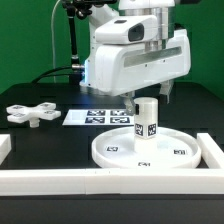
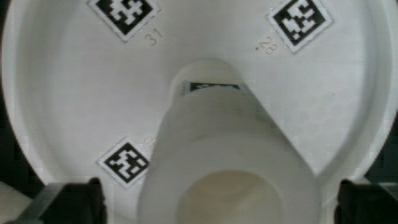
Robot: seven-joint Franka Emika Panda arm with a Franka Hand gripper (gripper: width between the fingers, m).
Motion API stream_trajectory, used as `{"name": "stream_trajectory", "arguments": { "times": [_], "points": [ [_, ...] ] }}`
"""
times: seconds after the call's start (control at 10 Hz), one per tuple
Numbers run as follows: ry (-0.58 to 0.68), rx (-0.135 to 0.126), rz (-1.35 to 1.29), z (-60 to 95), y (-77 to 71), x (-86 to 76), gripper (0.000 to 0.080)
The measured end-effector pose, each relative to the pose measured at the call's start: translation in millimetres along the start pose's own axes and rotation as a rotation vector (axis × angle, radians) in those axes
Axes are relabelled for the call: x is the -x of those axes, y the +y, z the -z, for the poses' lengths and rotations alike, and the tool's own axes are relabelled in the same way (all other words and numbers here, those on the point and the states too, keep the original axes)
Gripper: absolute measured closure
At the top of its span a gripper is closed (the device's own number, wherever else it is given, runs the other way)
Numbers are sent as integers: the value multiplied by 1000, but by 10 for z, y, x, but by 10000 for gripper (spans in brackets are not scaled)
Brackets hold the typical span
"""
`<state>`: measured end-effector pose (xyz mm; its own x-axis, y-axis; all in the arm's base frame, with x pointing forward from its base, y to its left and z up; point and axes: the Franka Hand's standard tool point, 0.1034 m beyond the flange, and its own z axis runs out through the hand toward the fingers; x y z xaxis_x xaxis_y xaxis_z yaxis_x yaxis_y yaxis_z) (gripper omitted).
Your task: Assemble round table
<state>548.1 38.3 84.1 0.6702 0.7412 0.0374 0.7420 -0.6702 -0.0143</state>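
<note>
The large white round disc (image 1: 118,152) lies flat on the table, with tags on its face. The short cylindrical leg (image 1: 147,120) stands upright on the disc's middle. My gripper (image 1: 149,98) hangs right above the leg's top, open, with one finger on each side. In the wrist view I look down on the leg (image 2: 222,140) and the disc (image 2: 71,100). The dark fingertips (image 2: 71,200) stand apart from the leg's sides and do not touch it. The cross-shaped base (image 1: 30,113) lies alone at the exterior view's left.
The marker board (image 1: 104,118) lies flat behind the disc. White border rails run along the front (image 1: 100,182) and the exterior view's right (image 1: 214,150), close to the disc's rim. The table is black.
</note>
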Motion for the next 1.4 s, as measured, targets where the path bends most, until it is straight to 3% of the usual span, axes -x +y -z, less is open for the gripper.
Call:
{"name": "stream_trajectory", "arguments": {
  "times": [0.7,1.0,1.2,1.3,1.4],
  "points": [
    [-104,46,668,-56,-45,-27,151],
    [-140,50,876,-69,-46,-26,151],
    [-142,50,876,-69,-28,-6,151],
    [-142,49,873,-70,-21,2,267],
    [-142,49,872,-71,-22,2,267]
  ]
}}
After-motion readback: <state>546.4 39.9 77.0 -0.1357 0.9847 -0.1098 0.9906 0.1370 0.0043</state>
